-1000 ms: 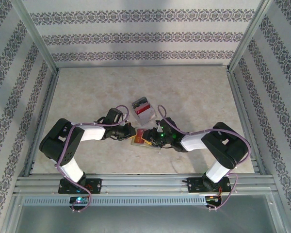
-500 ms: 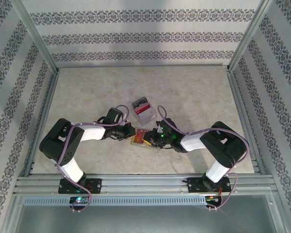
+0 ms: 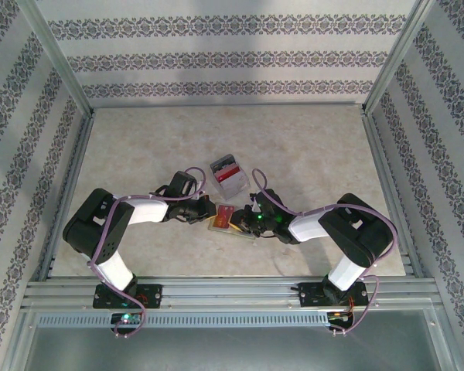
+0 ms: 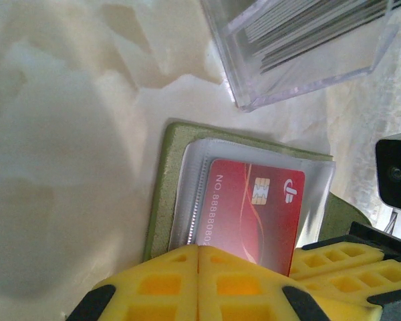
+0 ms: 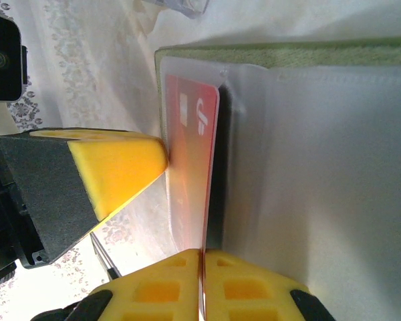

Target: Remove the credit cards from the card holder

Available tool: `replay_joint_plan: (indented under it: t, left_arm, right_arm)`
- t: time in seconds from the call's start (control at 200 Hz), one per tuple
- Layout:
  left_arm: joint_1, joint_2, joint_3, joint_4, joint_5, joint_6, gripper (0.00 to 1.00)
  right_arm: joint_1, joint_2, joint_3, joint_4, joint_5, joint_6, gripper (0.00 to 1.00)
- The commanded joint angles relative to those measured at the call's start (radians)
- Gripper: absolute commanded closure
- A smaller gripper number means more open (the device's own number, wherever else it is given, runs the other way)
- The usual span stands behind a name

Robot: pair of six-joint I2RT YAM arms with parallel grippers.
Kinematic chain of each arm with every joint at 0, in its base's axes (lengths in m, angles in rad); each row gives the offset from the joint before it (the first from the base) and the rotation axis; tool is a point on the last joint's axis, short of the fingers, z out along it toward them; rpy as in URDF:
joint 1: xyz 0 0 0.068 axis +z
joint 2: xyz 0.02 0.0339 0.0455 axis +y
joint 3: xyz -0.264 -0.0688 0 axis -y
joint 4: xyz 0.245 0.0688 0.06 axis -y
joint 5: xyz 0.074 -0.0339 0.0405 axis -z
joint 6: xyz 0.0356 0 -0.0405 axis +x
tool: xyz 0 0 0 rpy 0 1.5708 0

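The task was under way, with one card gripped but not yet free. The card holder (image 4: 162,194) lay open on the table (image 4: 67,167) between the two grippers, olive cover down and plastic sleeves up. The left gripper (image 4: 198,257) had its yellow fingers pressed together at the holder's near edge, apparently pinching that edge to steady it, though the exact contact was hidden under the fingers. From the other side, the right gripper (image 5: 202,264) had its jaws closed on the edge of a red credit card (image 4: 254,214). In the right wrist view the card stood out from the sleeve. In the left wrist view much of it lay over the sleeve pocket, so it looked only partly drawn.

Just beyond the holder stood a clear plastic box (image 4: 307,73) with a row of cards on edge inside it.

What remained, by my reckoning, was to pull the red card clear and then check the other sleeves, whose contents could not be made out.
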Motion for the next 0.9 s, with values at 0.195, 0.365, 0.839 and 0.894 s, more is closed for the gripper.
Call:
replay_joint_plan:
  t: [0.195, 0.365, 0.839, 0.894]
  left_arm:
    - [-0.010, 0.032, -0.001, -0.087, -0.061, 0.027, 0.92]
    - [-0.011, 0.039, -0.003, -0.086, -0.062, 0.029, 0.92]
    - [-0.010, 0.053, 0.002, -0.099, -0.074, 0.037, 0.92]
    - [-0.010, 0.053, 0.002, -0.100, -0.074, 0.039, 0.92]
  right_arm:
    - [-0.007, -0.023, -0.037, 0.038, 0.021, 0.015, 0.90]
    - [-0.008, -0.023, -0.042, 0.045, 0.018, 0.014, 0.88]
    - [-0.008, -0.034, -0.051, 0.045, 0.022, 0.014, 0.96]
    - [-0.007, -0.034, -0.051, 0.045, 0.022, 0.014, 0.97]
